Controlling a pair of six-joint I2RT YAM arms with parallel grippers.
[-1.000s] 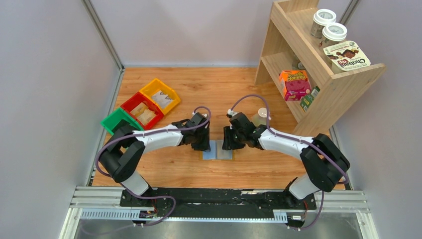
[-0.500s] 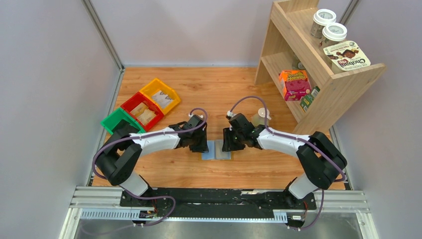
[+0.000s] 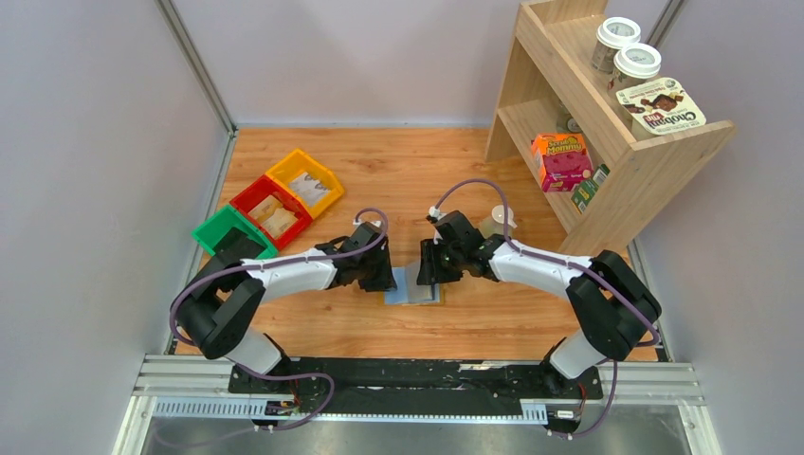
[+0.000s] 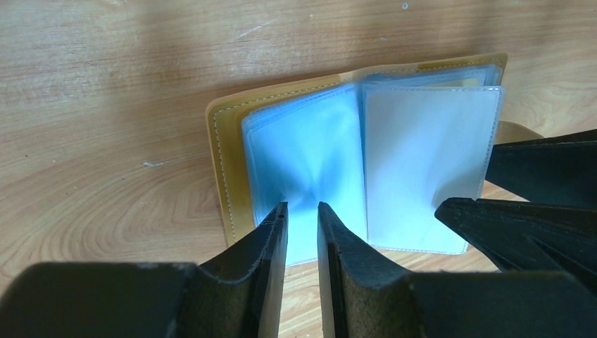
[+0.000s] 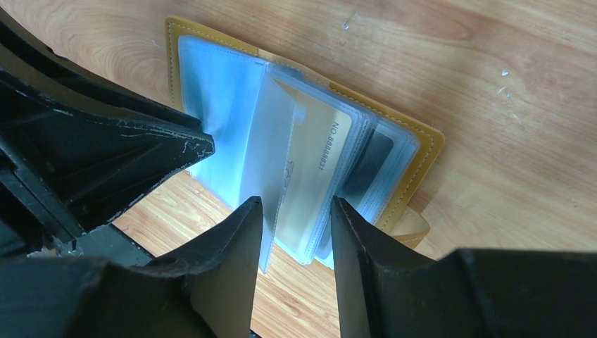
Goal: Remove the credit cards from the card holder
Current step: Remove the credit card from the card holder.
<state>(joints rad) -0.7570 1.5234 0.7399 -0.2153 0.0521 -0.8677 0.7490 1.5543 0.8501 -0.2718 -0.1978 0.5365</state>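
The mustard-yellow card holder [image 3: 413, 289] lies open on the wooden table between my two grippers. Its clear sleeves are pale blue, and most look empty. My left gripper [image 3: 382, 278] is over the holder's left page, its fingers [image 4: 271, 232] a narrow gap apart with nothing between them. My right gripper [image 3: 429, 275] is open over the right side, and its fingers [image 5: 246, 225] straddle the near edges of several fanned sleeves [image 5: 299, 169]. One sleeve shows a tan numbered card [image 5: 331, 151]. The yellow cover [image 5: 426, 151] and its snap tab [image 5: 408, 229] show in the right wrist view.
Green [image 3: 220, 230], red [image 3: 268, 210] and yellow [image 3: 305, 180] bins with tan packets stand at the back left. A wooden shelf [image 3: 616, 142] with cups and boxes stands at the back right. A pale cup [image 3: 497, 221] sits behind the right arm.
Both grippers have shifted a little to the left, and the right gripper has come further over the open holder. The holder stays open on the table.
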